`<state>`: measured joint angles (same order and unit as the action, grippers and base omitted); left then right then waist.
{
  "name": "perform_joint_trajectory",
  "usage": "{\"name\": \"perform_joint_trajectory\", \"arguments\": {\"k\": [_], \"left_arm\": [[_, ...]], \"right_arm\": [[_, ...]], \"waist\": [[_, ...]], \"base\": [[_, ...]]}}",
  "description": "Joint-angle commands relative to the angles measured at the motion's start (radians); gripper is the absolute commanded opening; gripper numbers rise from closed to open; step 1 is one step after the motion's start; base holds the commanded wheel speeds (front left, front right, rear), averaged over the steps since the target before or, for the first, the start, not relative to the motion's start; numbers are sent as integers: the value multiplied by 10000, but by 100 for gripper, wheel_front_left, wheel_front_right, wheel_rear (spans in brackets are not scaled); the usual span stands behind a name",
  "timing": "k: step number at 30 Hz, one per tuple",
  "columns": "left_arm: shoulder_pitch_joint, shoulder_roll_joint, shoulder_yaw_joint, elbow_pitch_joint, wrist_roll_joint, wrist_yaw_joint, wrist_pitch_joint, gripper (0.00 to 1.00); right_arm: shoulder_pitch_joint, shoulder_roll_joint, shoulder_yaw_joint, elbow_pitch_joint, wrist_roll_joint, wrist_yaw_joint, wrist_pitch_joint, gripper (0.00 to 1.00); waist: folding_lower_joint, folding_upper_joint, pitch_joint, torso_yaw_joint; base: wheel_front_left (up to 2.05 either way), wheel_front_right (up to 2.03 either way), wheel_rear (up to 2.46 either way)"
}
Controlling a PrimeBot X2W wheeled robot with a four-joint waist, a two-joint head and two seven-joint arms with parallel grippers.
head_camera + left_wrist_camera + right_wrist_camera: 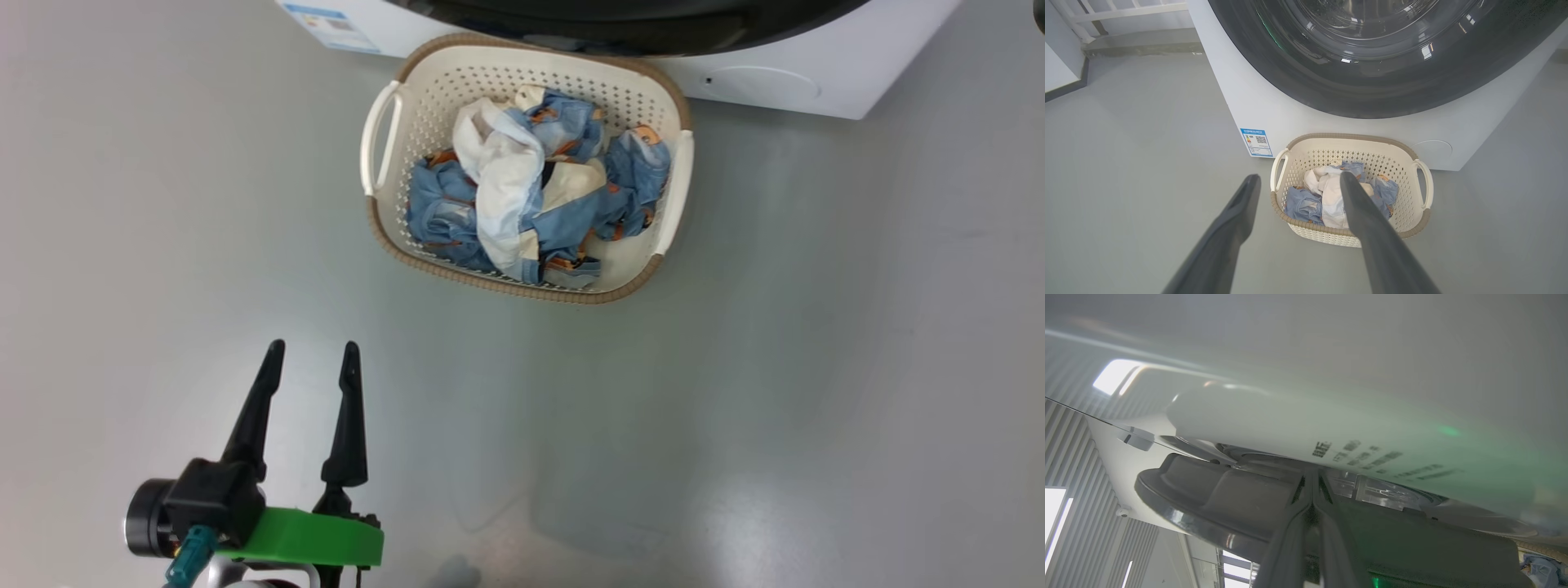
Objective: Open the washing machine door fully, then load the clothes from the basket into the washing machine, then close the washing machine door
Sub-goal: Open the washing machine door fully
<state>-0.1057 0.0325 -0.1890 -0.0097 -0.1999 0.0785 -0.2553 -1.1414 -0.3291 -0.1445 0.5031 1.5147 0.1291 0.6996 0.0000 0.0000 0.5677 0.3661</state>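
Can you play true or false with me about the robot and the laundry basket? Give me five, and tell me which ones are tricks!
1. The clothes lie inside the basket. True.
2. The left gripper is holding a piece of clothing. False: it is open and empty, apart from the basket.
3. The basket stands on the floor in front of the washing machine. True.
4. The blue label is stuck on the basket. False: it is on the washing machine's white front.
5. The right gripper is wide open. False: its two fingers are pressed together.
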Motion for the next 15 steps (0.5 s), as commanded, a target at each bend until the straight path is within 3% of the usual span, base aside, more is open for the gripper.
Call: {"name": "perform_joint_trajectory", "arguments": {"k": [1, 15], "left_arm": [[135, 177, 307, -223, -64, 97, -65, 100], [181, 177, 6, 40, -318, 328, -65, 100]], "right_arm": [[-183, 90, 140, -240, -96, 16, 65, 0], [-357, 19, 541, -50, -9, 16, 105, 0]], "waist": [[0, 0, 88, 158], [0, 0, 55, 324]], "base": [[0, 0, 0], [0, 0, 0]]}}
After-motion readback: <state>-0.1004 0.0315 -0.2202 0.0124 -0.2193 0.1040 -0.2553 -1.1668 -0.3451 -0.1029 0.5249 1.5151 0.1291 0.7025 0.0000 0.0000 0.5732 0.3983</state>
